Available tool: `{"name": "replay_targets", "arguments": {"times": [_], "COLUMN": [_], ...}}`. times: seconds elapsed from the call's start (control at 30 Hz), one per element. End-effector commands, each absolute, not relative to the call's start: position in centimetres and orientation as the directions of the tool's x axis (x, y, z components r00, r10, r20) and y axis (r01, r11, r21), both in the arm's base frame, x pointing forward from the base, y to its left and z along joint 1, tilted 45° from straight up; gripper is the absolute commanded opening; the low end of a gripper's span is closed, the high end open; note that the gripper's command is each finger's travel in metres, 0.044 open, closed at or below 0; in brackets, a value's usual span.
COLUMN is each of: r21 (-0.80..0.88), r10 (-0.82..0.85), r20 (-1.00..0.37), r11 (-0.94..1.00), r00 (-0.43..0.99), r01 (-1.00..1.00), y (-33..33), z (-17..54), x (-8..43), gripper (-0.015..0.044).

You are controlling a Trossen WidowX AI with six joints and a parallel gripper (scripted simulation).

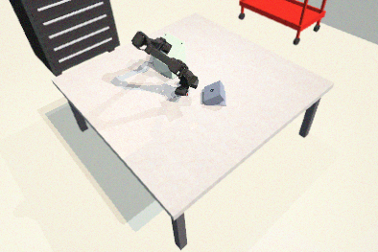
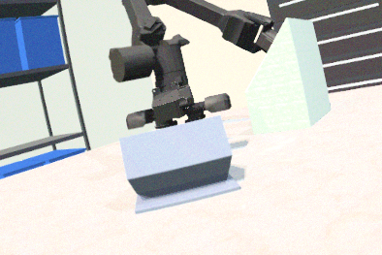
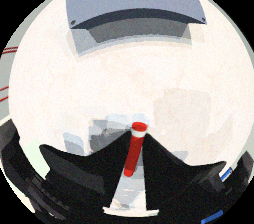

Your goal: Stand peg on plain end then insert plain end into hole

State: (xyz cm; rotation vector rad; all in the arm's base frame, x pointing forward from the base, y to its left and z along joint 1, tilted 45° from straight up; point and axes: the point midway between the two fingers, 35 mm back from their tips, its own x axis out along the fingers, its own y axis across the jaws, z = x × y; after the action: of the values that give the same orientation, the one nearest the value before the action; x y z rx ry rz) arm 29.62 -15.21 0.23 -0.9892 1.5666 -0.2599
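Black two-finger gripper (image 1: 182, 91) (image 2: 180, 122) (image 3: 137, 136) closed on red cylindrical peg (image 3: 133, 154), blue-grey sloped block (image 1: 214, 93) (image 2: 176, 148) (image 3: 137, 9) at wrist-view twelve o'clock, pale bench (image 1: 192, 155) (image 2: 296, 191) (image 3: 102, 80)

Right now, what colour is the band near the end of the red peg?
White; it shows best in the wrist view.

Red peg (image 3: 133, 154), white-banded near one end, gripped; blue-grey sloped panel (image 1: 215, 95) (image 2: 176, 149) (image 3: 137, 9) stands nearby, hole unfilled

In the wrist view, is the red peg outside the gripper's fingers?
No, the red cylindrical peg is between the black gripper's fingers.
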Motion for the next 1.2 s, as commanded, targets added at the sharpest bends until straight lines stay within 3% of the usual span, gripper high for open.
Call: {"name": "replay_targets", "arguments": {"times": [0.0, 1.17], "r21": [-0.654, -0.654], "r10": [-0.693, -0.548], "r20": [-0.715, -0.756], "r11": [0.613, 0.613], "r00": [0.096, 0.357], "r01": [-0.443, -0.444], "y": [-15.1, -14.3], "z": [0.4, 2.1], "x": [29.5, 28.1], "gripper": [0.0049, 0.0049]}}
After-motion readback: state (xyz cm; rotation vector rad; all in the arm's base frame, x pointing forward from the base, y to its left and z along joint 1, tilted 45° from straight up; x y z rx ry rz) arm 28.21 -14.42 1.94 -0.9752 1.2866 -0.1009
